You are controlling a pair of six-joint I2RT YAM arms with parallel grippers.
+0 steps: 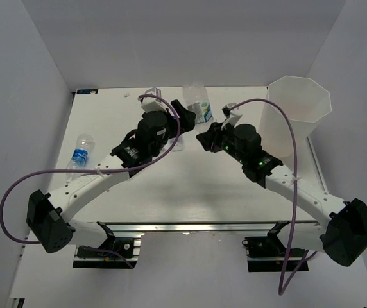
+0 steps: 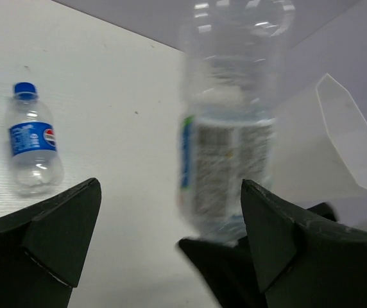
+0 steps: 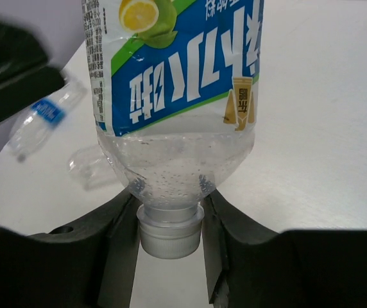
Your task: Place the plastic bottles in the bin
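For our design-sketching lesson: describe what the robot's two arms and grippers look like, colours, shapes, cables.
The left arm and the right arm share one design: white links joined by chunky black housings, each trailing a looping purple cable. Small green lights glow near the right wrist. The left gripper and the right gripper have matt black, angular fingers.

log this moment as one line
right gripper: shut on bottle neck | left gripper: open, facing it | bin: upright, far right | second bottle: lying at left

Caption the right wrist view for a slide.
Right end effector clamps the neck of a lemon-label plastic bottle; another bottle lies blurred on the table behind.
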